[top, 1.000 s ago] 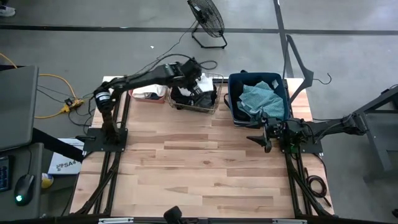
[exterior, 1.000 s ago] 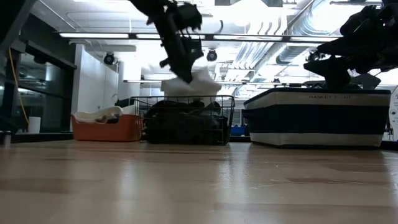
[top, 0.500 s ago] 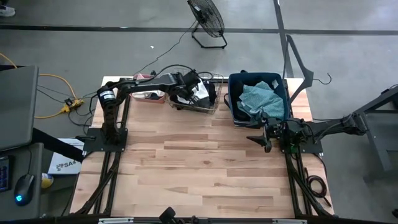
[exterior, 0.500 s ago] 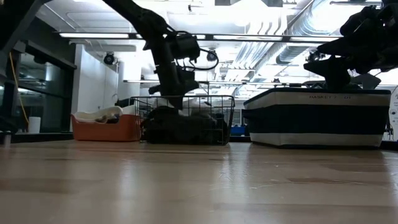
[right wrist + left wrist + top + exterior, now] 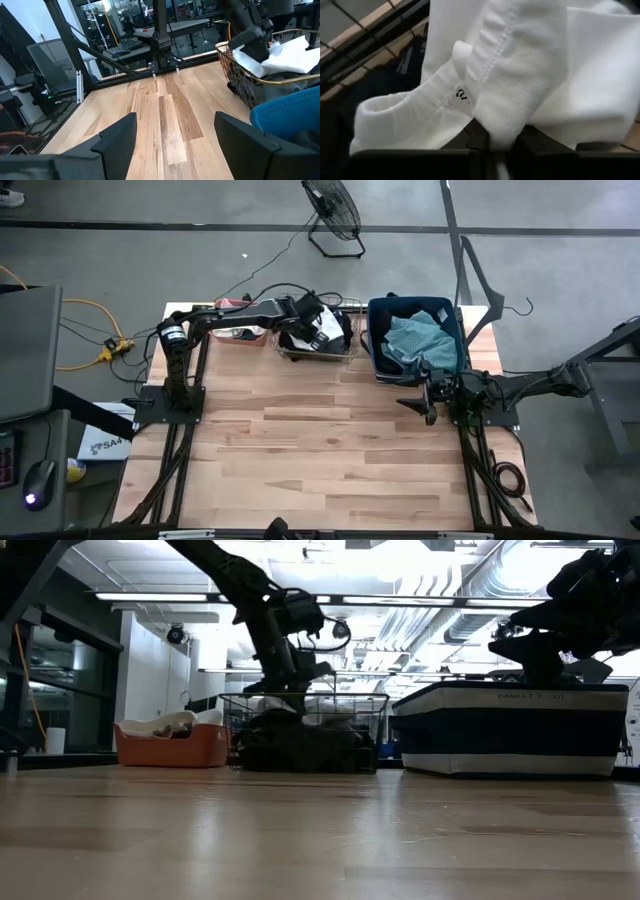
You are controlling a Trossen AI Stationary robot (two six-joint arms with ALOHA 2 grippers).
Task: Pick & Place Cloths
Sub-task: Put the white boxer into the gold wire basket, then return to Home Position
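Left gripper point(image 5: 492, 145) pinches a fold of the white cloth point(image 5: 520, 75) down in the wire basket point(image 5: 318, 345) at upper centre of the high view, its arm stretched low and forward, while right gripper point(image 5: 428, 392) waits spread wide beside the blue bin point(image 5: 372, 345).

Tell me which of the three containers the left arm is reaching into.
The wire basket in the middle, holding dark cloths, between the coral tub and blue bin.
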